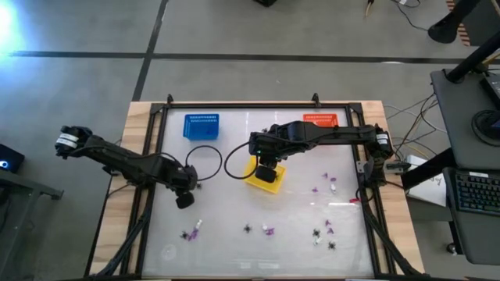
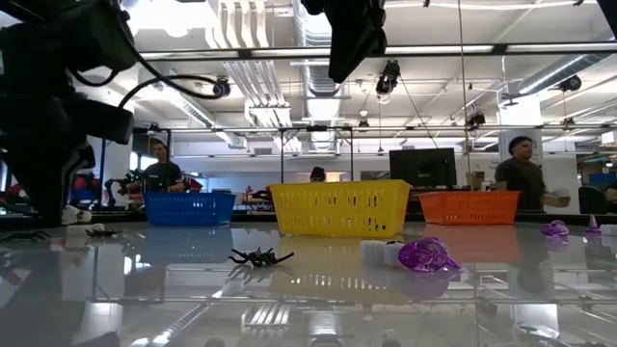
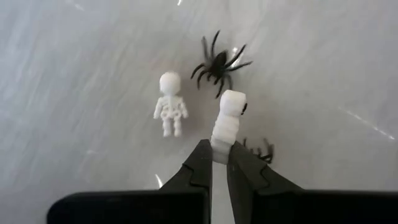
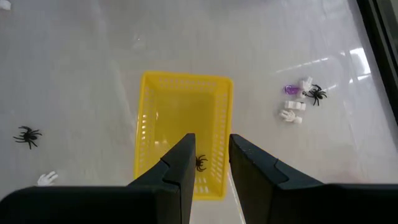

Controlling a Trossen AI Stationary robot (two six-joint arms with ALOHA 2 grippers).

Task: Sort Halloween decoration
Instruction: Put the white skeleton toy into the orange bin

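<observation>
My left gripper (image 1: 185, 200) points down at the table's left and is shut on a white mummy figure (image 3: 229, 115). Beside it on the table lie a white skeleton (image 3: 169, 112) and a black spider (image 3: 217, 62); a second spider (image 3: 264, 151) shows partly behind one finger. My right gripper (image 4: 208, 162) hangs open above the yellow basket (image 4: 183, 112) at mid-table, with nothing between its fingers. One black spider (image 4: 200, 163) lies inside that basket. More Halloween decoration pieces lie scattered near the front (image 1: 268, 231) and on the right (image 1: 324, 183). My left gripper pinches the mummy's one end (image 3: 221, 142) between its two fingertips, coming from above and pointing steeply down. The mummy sticks out beyond the fingers along their line. Whether its free end (image 3: 234, 98) touches the table I cannot tell.
A blue basket (image 1: 201, 125) stands at the far left and an orange basket (image 1: 320, 119) at the far right. A black cable loop (image 1: 205, 160) lies left of the yellow basket. A dark frame (image 1: 152, 179) rims the glossy table. People stand in the room behind.
</observation>
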